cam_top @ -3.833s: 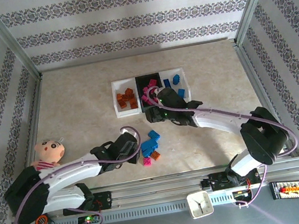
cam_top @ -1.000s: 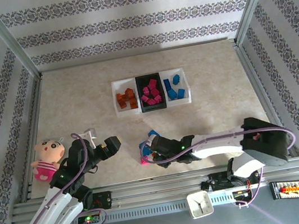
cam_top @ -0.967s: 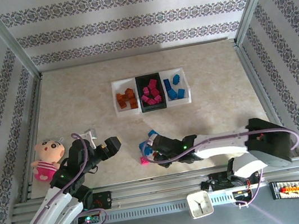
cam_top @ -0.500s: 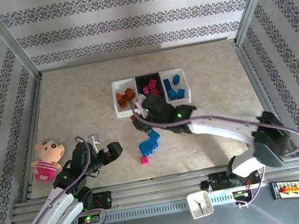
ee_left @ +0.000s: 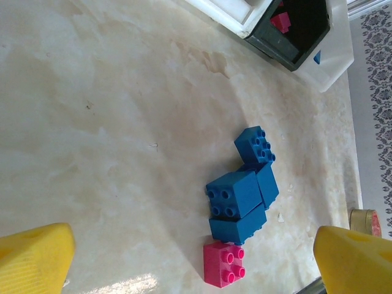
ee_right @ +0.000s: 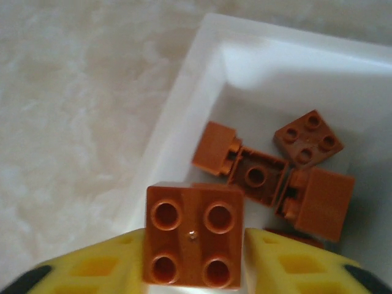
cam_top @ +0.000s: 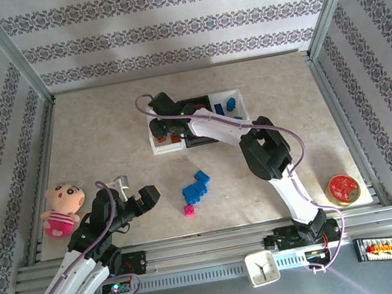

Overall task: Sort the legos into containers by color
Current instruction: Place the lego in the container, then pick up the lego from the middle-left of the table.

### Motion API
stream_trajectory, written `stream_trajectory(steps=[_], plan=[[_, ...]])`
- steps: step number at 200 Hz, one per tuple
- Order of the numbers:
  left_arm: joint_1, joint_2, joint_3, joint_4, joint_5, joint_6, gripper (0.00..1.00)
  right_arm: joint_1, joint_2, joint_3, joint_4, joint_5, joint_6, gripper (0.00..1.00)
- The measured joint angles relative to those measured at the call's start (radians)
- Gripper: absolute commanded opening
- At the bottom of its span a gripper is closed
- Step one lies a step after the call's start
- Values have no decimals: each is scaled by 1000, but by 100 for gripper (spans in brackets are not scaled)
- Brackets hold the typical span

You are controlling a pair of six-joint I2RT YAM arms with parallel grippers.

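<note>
- A beige marbled counter [cam_top: 88, 127] is walled in by patterned wallpaper, and a pink plush doll [cam_top: 62, 207] lies at its left edge.
- The left gripper [ee_left: 194, 260] is spread wide and holds nothing. It is poised above the counter, near the loose bricks.
- Unsorted on the counter, well apart from the containers, are about four blue legos [ee_left: 236, 196] in a cluster, with one pink lego [ee_left: 223, 264] touching it.
- Several orange-brown legos [ee_right: 257, 177] are held in the left white bin [ee_right: 184, 92]. Above its near corner, the right gripper [ee_right: 195, 266] is clamped on another orange-brown brick [ee_right: 195, 242], not yet released.
- Pink bricks [ee_left: 280, 21] are seen in the black bin [ee_left: 275, 52], and blue bricks [cam_top: 230, 102] in the right white bin [cam_top: 242, 106].
- The task is judged mostly done: the held brick and the five loose ones are left.
</note>
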Motion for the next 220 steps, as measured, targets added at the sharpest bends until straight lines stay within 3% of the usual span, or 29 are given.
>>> stream_trajectory(steps=[37, 57, 99, 150, 192, 220], plan=[[-8, 15, -1, 2, 29, 0, 97, -4, 8, 20, -21, 2, 9, 66], [-58, 48, -16, 21, 27, -3, 97, 3, -78, -100, 19, 3, 9, 67], [-350, 202, -22, 77, -123, -21, 94, 8, -394, -471, 138, 3, 14, 68], [-642, 575, 105, 166, -378, -34, 86, 7, -667, -837, 247, 23, 28, 69], [-710, 811, 256, 200, -495, -18, 82, -11, -812, -1032, 265, 34, 48, 69], [-720, 900, 333, 184, -537, -6, 73, -38, -906, -1097, 279, 39, 58, 70]])
